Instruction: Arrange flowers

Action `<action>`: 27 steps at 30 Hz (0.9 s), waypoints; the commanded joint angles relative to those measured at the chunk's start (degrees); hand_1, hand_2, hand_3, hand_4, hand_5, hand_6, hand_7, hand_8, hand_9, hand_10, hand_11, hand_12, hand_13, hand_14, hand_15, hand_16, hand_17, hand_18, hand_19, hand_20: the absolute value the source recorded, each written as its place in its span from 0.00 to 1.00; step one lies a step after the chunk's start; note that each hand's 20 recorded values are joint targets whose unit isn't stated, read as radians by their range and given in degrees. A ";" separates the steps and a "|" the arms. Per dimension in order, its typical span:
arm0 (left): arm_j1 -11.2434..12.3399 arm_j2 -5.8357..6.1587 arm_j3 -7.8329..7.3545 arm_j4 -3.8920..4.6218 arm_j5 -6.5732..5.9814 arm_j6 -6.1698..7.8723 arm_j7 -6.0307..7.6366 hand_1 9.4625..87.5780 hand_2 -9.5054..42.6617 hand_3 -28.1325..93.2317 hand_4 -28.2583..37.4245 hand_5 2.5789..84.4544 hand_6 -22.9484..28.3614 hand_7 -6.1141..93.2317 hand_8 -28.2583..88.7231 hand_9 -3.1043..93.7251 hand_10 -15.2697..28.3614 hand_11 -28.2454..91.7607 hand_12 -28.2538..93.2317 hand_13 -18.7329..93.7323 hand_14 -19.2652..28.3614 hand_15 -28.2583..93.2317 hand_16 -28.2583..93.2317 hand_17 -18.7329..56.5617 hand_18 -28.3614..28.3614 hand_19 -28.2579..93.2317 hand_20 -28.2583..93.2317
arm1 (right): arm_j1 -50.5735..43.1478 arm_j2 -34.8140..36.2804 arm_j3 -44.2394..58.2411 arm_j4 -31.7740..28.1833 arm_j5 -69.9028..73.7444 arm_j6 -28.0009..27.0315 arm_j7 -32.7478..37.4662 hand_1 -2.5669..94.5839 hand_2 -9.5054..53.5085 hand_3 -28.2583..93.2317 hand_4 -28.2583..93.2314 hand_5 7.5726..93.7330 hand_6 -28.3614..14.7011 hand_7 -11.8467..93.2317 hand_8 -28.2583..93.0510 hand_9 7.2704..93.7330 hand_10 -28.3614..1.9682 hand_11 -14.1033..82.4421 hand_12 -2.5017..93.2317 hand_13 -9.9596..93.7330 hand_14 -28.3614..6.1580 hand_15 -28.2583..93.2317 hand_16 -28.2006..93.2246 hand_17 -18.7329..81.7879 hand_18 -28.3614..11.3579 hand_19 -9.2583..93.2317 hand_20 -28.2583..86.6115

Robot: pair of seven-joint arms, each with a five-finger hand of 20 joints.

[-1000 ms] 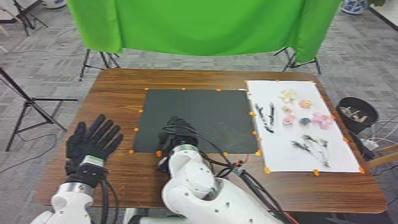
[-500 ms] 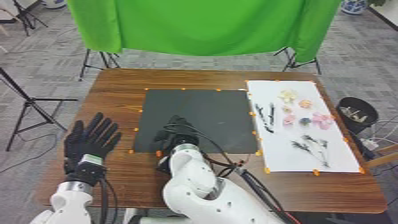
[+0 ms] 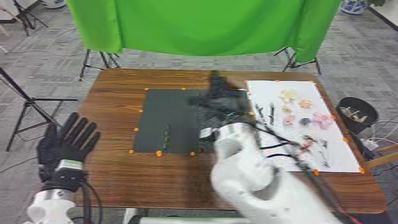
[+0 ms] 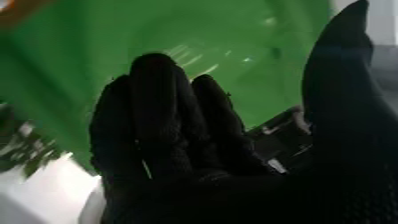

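In the head view my right hand [image 3: 220, 100] is over the right part of the dark mat [image 3: 182, 102], open and blurred. A thin green stem [image 3: 166, 136] lies on the mat's lower left part. My left hand [image 3: 67, 145] is open over the table's left edge. On the white sheet [image 3: 289, 155] lie pale and pink flowers [image 3: 322, 120], a dark grey bloom [image 3: 306, 121] and dark twigs [image 3: 271, 112]; my right arm partly covers the sprigs lower down. The right wrist view has my right hand [image 4: 169, 135] with straight fingers and raised thumb, holding nothing visible.
Orange markers line the mat and sheet on the brown table [image 3: 133, 182]. A green cloth [image 3: 204, 25] hangs beyond the far edge. A black bin [image 3: 357, 111] stands off the right side, and a black stand [image 3: 31, 102] is at the left.
My right hand has moved right and away from the robot, uncovering the green stem on the mat. My left hand has shifted slightly left.
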 commanded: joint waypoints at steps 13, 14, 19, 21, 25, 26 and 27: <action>2.39 -0.14 -1.24 -1.49 -0.71 -1.52 2.67 0.19 0.48 0.80 0.00 0.44 0.63 0.16 0.18 0.35 0.71 0.38 0.32 0.35 0.75 0.50 0.18 0.17 0.74 0.50 0.30 | -39.03 22.46 49.10 -13.51 9.08 -8.51 12.22 0.36 0.00 0.94 0.00 0.45 0.36 0.26 0.13 0.43 0.17 0.30 0.17 0.44 0.17 0.58 0.32 0.40 0.00 0.84 0.55; 2.49 -0.14 -1.13 -1.51 -0.71 -1.46 2.76 0.19 0.48 0.80 0.00 0.44 0.63 0.16 0.18 0.35 0.71 0.38 0.32 0.35 0.75 0.50 0.18 0.17 0.74 0.50 0.30 | -39.66 22.14 49.84 -13.32 9.16 -8.49 12.69 0.36 0.00 0.94 0.00 0.46 0.36 0.26 0.13 0.43 0.18 0.30 0.17 0.45 0.17 0.58 0.32 0.40 0.00 0.84 0.55; 2.81 -0.36 -1.39 -1.58 -0.45 -1.55 2.58 0.18 0.48 0.80 0.00 0.44 0.63 0.16 0.18 0.35 0.71 0.38 0.32 0.35 0.75 0.50 0.18 0.17 0.74 0.50 0.30 | -42.39 20.65 52.25 -14.06 12.47 -9.70 13.20 0.37 0.00 0.93 0.00 0.47 0.37 0.25 0.13 0.44 0.21 0.29 0.16 0.45 0.18 0.55 0.33 0.39 0.00 0.83 0.54; 3.07 -0.38 -1.37 -1.71 -0.48 -1.38 2.73 0.18 0.48 0.80 0.00 0.44 0.63 0.16 0.18 0.35 0.71 0.38 0.32 0.35 0.75 0.50 0.18 0.17 0.74 0.50 0.30 | -42.37 20.19 51.99 -14.09 13.07 -11.55 12.61 0.38 0.00 0.92 0.00 0.50 0.38 0.25 0.13 0.46 0.24 0.29 0.16 0.46 0.20 0.54 0.33 0.39 0.00 0.83 0.53; 2.73 -0.69 -0.95 -1.56 -0.53 -1.37 2.20 0.18 0.48 0.80 0.00 0.44 0.63 0.16 0.18 0.35 0.71 0.38 0.32 0.35 0.75 0.50 0.18 0.17 0.74 0.50 0.30 | -41.23 18.99 51.19 -14.08 16.65 -13.28 13.07 0.38 0.00 0.90 0.00 0.55 0.42 0.24 0.13 0.54 0.29 0.28 0.16 0.50 0.23 0.53 0.34 0.40 0.02 0.83 0.52; 2.72 -0.85 -1.00 -1.64 -0.28 -1.08 1.75 0.19 0.49 0.80 0.00 0.44 0.63 0.16 0.18 0.35 0.71 0.38 0.32 0.35 0.75 0.50 0.18 0.17 0.74 0.50 0.30 | -41.19 18.70 50.96 -14.06 16.88 -13.58 12.82 0.38 0.00 0.89 0.00 0.57 0.44 0.24 0.14 0.55 0.30 0.28 0.16 0.52 0.24 0.53 0.34 0.40 0.02 0.83 0.52; 2.77 -0.97 -1.08 -1.74 0.15 -0.77 1.31 0.21 0.49 0.80 0.00 0.44 0.63 0.16 0.18 0.36 0.71 0.38 0.32 0.35 0.75 0.50 0.18 0.17 0.74 0.50 0.30 | -41.11 18.47 50.57 -13.91 16.54 -13.88 12.66 0.38 0.00 0.89 0.00 0.58 0.44 0.24 0.14 0.56 0.31 0.28 0.16 0.52 0.24 0.53 0.34 0.40 0.02 0.83 0.52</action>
